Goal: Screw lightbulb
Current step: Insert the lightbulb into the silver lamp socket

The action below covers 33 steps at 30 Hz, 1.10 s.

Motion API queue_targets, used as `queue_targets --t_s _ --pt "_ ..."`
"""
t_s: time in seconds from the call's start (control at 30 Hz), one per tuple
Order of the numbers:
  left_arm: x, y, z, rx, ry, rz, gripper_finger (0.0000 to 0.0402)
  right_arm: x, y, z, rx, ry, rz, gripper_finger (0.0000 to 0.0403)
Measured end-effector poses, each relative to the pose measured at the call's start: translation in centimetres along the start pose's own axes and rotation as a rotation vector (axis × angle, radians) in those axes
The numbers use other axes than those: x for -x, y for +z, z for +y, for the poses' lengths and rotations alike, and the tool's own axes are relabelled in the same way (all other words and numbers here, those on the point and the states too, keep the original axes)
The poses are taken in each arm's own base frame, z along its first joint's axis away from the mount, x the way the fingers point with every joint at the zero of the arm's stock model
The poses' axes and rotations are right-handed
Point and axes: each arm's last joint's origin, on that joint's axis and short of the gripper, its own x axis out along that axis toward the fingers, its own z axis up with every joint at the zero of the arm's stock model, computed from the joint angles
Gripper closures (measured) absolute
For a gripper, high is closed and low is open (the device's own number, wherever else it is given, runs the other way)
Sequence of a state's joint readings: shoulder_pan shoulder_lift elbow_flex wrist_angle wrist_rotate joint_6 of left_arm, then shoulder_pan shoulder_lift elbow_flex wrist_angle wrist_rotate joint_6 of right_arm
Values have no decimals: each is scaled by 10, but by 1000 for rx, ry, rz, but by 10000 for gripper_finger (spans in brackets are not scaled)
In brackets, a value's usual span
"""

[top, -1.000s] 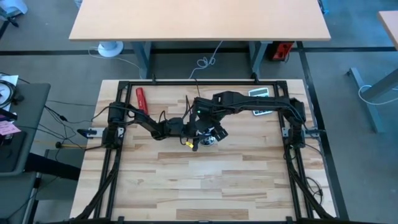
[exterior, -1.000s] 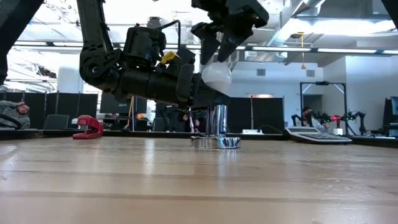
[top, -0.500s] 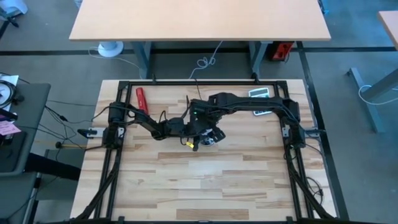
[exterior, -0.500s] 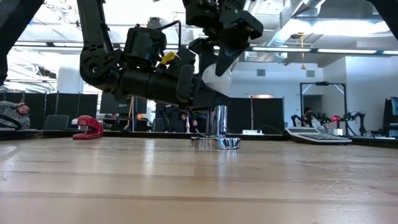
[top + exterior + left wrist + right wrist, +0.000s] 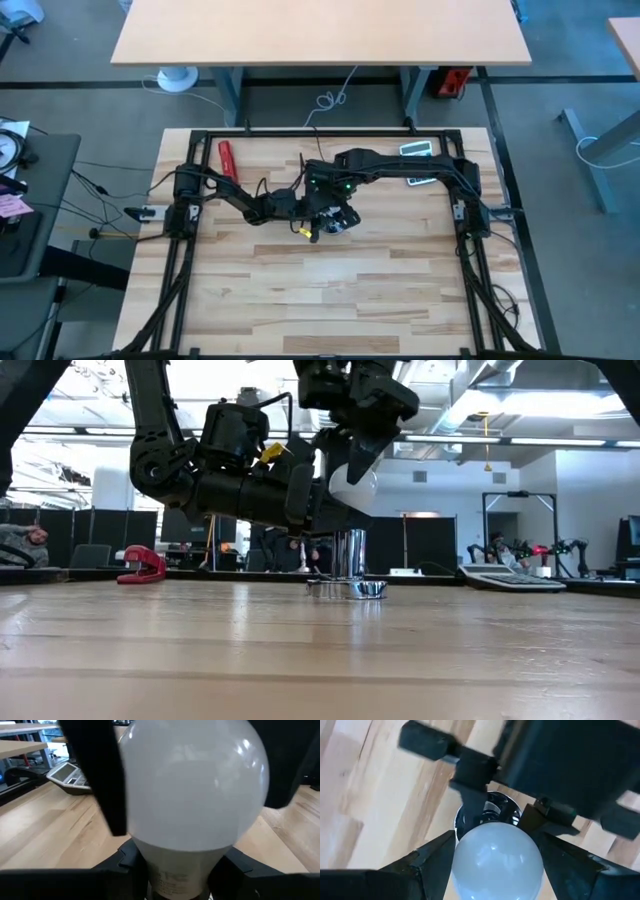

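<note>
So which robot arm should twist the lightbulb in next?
Probably the right. Its gripper reaches down from above and clasps the round top of the lightbulb, directly over the shiny socket. The left gripper holds the lamp's socket from the side, better suited to steadying.

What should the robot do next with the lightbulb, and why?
Probably twist it to screw it in. The right pincer grips the lightbulb from above, and it already sits in the shiny metal socket. The left pincer seems to hold the socket below the bulb.
</note>
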<state>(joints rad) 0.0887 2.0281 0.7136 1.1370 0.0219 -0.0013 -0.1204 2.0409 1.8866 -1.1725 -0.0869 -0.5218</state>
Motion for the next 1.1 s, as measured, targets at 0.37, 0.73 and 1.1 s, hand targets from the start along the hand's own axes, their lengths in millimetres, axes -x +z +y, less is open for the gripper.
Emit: queue_targets --t_s 0.37,0.73,1.1 --pt "0 0 0 1 1 0 256 -3 9 -6 -406 -25 -101 118" --pt "0 0 0 -4 1 -1 256 64 7 -5 -433 -135 -358 118" --pt "0 0 0 -5 -4 -5 256 105 -50 59 -540 -281 -780 117"
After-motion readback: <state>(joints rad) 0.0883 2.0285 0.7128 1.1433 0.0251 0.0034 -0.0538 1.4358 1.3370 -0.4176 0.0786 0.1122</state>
